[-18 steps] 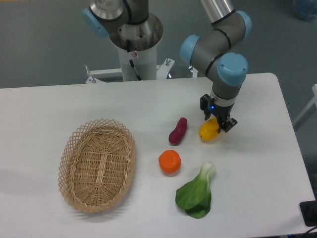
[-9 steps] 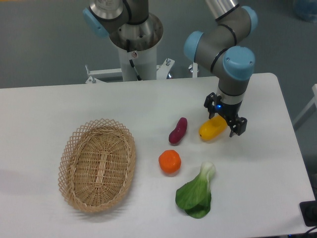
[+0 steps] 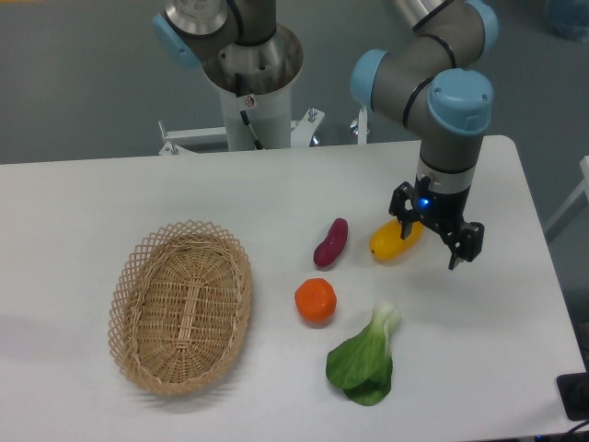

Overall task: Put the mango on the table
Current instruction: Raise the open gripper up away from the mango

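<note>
Camera view, mango (image 3: pixel 395 240) on table (image 3: pixel 276 193), jaws (image 3: pixel 436 238) spread beside

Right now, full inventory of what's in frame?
mango: 1, yellow-orange, on the table right of centre, just left of the gripper
sweet potato: 1, purple-red, left of the mango
orange: 1, orange, below the sweet potato
bok choy: 1, green leaves with white stem, front of table, right of the orange
basket: 1, tan wicker, oval, left side of table, nothing in it
table: 1, white, fills most of the view
arm: 1, grey with blue joint caps, reaching down over the right side
gripper: 1, black, open, holding nothing, beside the mango's right end
</note>
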`<action>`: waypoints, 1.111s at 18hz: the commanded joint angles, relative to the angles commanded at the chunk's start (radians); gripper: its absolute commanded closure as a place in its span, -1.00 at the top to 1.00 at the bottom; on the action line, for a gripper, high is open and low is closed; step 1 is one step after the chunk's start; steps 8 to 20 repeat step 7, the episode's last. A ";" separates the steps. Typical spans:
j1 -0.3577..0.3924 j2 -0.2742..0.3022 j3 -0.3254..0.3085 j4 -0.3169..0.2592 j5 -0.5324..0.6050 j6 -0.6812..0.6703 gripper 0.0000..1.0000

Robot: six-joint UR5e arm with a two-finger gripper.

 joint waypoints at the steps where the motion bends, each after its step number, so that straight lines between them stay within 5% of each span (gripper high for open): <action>1: 0.000 0.000 0.011 -0.011 -0.014 -0.012 1.00; 6: 0.003 0.000 0.080 -0.106 -0.028 -0.029 1.00; 20: 0.003 0.000 0.086 -0.109 -0.028 -0.031 1.00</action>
